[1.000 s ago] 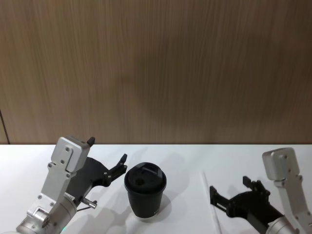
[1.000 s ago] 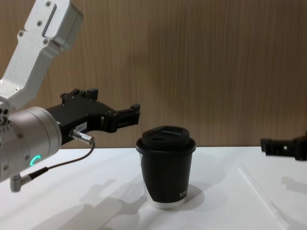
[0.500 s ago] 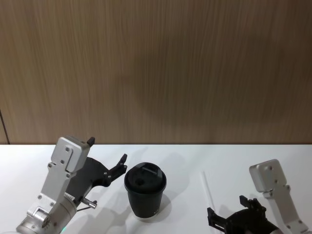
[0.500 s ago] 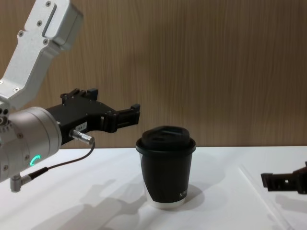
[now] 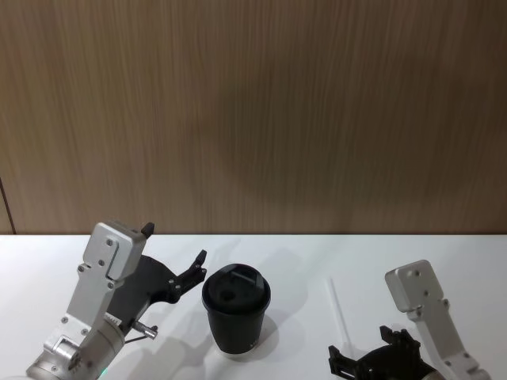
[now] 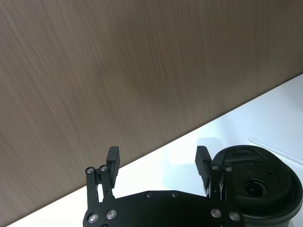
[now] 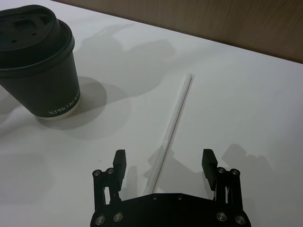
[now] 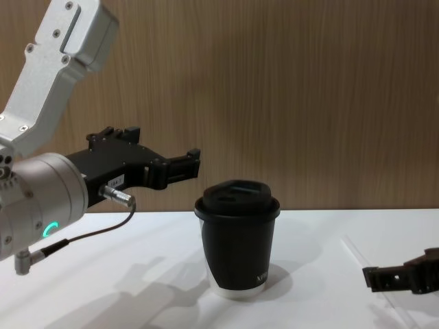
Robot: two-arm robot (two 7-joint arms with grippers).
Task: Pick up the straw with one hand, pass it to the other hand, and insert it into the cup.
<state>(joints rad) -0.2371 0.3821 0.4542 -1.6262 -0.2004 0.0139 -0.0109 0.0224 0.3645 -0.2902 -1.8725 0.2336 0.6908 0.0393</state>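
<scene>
The white straw lies flat on the table to the right of the cup. The black lidded cup stands upright at the middle. My right gripper is open and low over the straw's near end, one finger on each side of it, with nothing held. It enters the chest view low at the right edge. My left gripper hovers open and empty, raised just left of the cup's lid.
The white table runs back to a wood-panelled wall. A thin dark cable hangs under the left wrist.
The right gripper has dropped lower and drawn in over the straw's near end. The left gripper, cup and straw have not moved.
</scene>
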